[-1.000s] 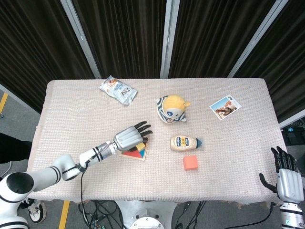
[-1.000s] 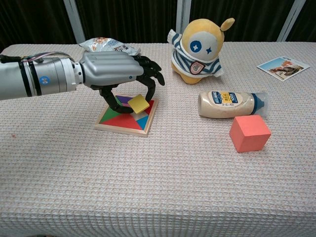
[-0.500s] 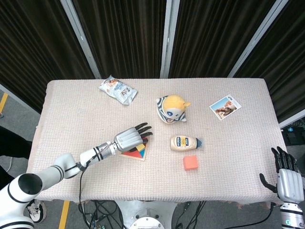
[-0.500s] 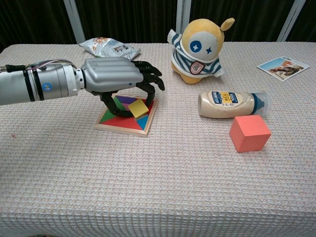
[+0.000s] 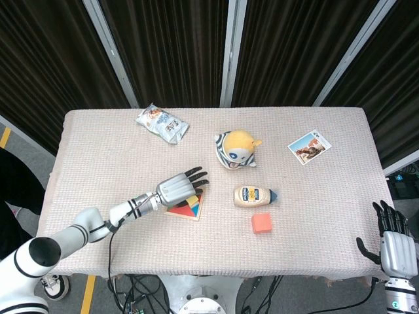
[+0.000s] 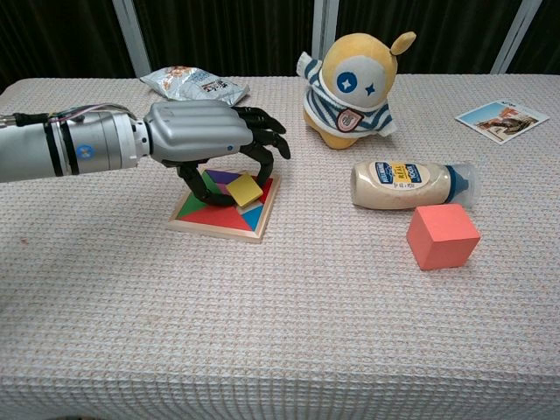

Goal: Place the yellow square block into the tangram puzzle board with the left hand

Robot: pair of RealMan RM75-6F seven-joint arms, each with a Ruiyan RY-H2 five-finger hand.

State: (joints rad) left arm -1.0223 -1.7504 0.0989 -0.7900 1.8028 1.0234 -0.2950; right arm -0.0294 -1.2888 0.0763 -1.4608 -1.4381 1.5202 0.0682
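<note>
The yellow square block (image 6: pixel 244 191) lies nearly flat on the tangram puzzle board (image 6: pixel 213 224), among its red, green, blue and purple pieces. My left hand (image 6: pixel 206 131) arches over the board, thumb low on the left of the block and fingers curved above its right side, holding it between them. From above, the left hand (image 5: pixel 177 187) covers most of the board (image 5: pixel 190 212), and only a bit of the yellow block (image 5: pixel 191 200) shows. My right hand (image 5: pixel 395 245) hangs off the table's right front corner, fingers spread and holding nothing.
A mayonnaise bottle (image 6: pixel 411 185) lies right of the board with an orange cube (image 6: pixel 442 236) in front of it. A plush toy (image 6: pixel 352 80) stands behind, a snack bag (image 6: pixel 192 83) lies at the back left, and a photo card (image 6: pixel 500 120) lies at the far right.
The left hand lowered the yellow block from above the board onto it. The block went from tilted to nearly flat among the pieces. The right hand stayed still.
</note>
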